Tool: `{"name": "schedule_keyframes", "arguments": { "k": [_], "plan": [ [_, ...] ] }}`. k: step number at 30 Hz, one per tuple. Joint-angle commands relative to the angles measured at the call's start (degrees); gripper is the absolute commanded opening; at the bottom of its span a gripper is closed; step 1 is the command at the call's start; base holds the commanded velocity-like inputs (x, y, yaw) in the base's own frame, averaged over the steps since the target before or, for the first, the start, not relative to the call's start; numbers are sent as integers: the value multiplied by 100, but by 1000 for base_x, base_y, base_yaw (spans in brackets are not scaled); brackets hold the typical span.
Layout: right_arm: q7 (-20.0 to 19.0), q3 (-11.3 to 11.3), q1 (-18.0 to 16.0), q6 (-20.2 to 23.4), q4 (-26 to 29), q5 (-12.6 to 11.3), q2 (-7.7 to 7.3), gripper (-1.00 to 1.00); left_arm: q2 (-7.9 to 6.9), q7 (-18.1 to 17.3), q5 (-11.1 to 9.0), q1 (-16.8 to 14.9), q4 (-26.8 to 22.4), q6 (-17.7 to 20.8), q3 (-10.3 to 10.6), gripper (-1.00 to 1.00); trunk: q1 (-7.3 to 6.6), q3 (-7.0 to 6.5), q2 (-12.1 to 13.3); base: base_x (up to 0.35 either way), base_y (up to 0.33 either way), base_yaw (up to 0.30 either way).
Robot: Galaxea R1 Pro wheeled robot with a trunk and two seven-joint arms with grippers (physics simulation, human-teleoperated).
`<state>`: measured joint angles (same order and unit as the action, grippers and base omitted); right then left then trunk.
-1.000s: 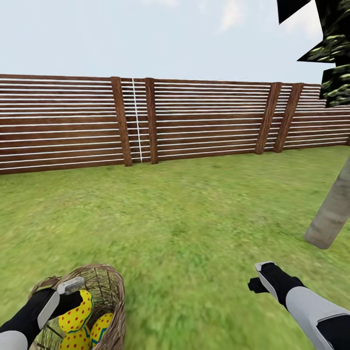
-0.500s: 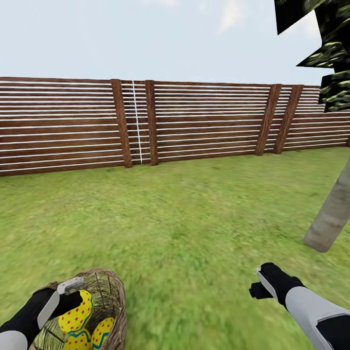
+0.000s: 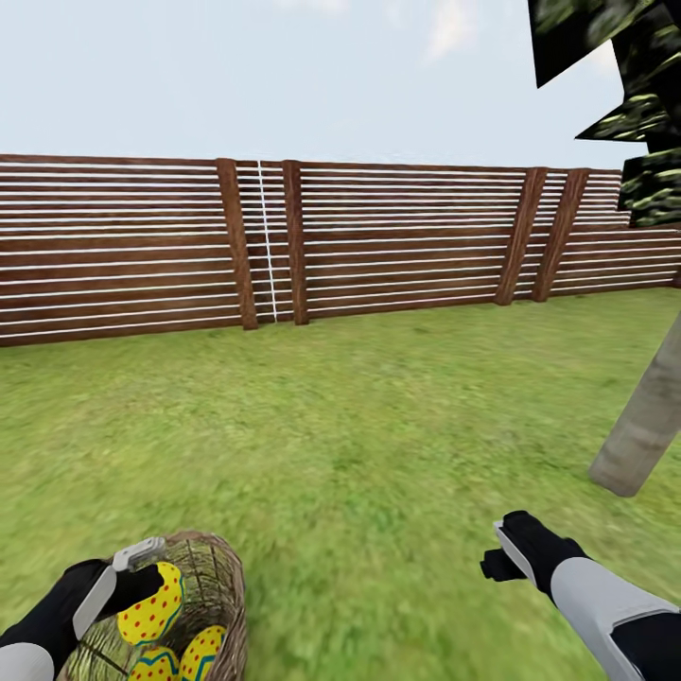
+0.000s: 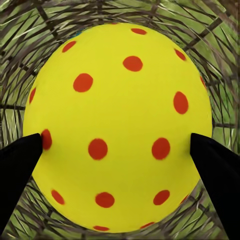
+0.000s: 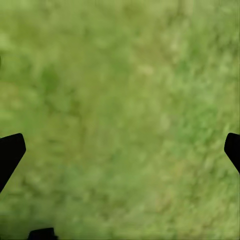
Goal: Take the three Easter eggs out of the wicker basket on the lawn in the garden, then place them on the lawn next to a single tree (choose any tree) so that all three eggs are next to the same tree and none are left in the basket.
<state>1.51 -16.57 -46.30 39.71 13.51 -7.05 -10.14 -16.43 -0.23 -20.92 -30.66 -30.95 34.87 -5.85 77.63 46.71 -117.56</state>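
The left gripper (image 3: pixel 142 567) is reaching into the wicker basket (image 3: pixel 213 577), which is sitting on the lawn (image 3: pixel 359 426) near the robot. Its two dark fingers (image 4: pixel 20 165) are pressing against opposite sides of the red-dotted Easter egg (image 4: pixel 120 125), the jaws spread just as wide as the egg. The left wrist view is showing this contact up close, with open wicker weave all around the egg and grass showing through the gaps. The head view is showing two more eggs lower in the basket, one zigzag-striped egg (image 3: pixel 200 651) beside the dotted one and another (image 3: pixel 151 667) partly hidden beneath it. The right gripper (image 3: pixel 506 553) is hovering over bare grass, its jaws wide apart and holding nothing. Beyond it, the tree (image 3: pixel 643 426) is rising from the lawn, with the slatted wooden fence (image 3: pixel 378 236) running behind.
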Motion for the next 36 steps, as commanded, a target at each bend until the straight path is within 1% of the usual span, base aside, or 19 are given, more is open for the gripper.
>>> {"name": "schedule_keyframes", "arguments": {
  "k": [1, 7, 9, 10, 12, 13, 16, 21, 22, 24, 25, 29, 31, 32, 36],
  "plan": [
    [16, -48, -2, 28, 11, -59, -2, 100, 1, -3, -17, -1, -11, 31, -21, -100, -23, -13, 39, 0, 0, 0],
    [16, -44, -2, 28, 11, -58, -6, 100, 8, -28, -22, -1, -49, 11, -5, -100, -155, -120, 280, 0, 0, 0],
    [16, -44, -2, 28, 11, -54, -5, 100, -6, -323, -14, -1, -83, 23, -4, -100, -199, -156, 360, 0, 0, 0],
    [16, -43, -2, 28, 11, -56, -6, 100, -29, -442, 4, -1, -211, 51, -4, -100, -221, -174, 400, 0, 0, 0],
    [16, -41, -2, 28, 11, -55, -6, 100, -41, -501, 14, -1, -363, 281, -4, -100, -265, -210, 480, 0, 0, 0],
    [16, -42, -2, 28, 11, -55, -6, 100, -32, -494, 38, -1, -452, 383, -4, -100, -287, -228, 520, 0, 0, 0],
    [16, -46, -2, 28, 11, -57, -6, 100, -87, -514, 175, -1, -628, 465, -17, -100, -353, -282, 641, 0, 0, 0],
    [16, -48, -2, 28, 11, -55, -2, 100, -97, -513, 218, -1, -643, 565, -21, -100, -463, -372, 841, 0, 0, 0],
    [19, -48, -2, 28, 11, -57, 0, 100, -98, -510, 219, -1, -643, 666, -21, -100, -485, -390, 881, 0, 0, 0],
    [21, -48, -2, 28, 11, -58, 2, 100, -97, -501, 220, -1, -648, 1021, -21, -100, -529, -426, 962, -3, 0, 0],
    [19, -48, -2, 28, 11, -57, 3, 100, -97, -498, 220, -1, -649, 1084, -21, -100, -550, -444, 1002, -39, 0, 0],
    [24, -48, -2, 28, 11, -55, 3, 100, -65, -508, 212, -1, -723, 1071, -7, -100, -638, -515, 1162, -9, 0, 0],
    [23, -48, -2, 28, 11, -54, 3, 100, -60, -523, 207, -1, -983, 1058, -3, -100, -682, -551, 1242, 0, 0, 0],
    [24, -48, -2, 28, 11, -53, 3, 100, -65, -524, 205, -1, -1026, 1059, -6, -100, -704, -569, 1282, 0, 0, 0],
    [25, -48, -2, 28, 11, -56, 3, 100, -75, -535, 203, -1, -1069, 1097, -6, -100, -792, -641, 1443, -72, 13, 0]
  ]
}}
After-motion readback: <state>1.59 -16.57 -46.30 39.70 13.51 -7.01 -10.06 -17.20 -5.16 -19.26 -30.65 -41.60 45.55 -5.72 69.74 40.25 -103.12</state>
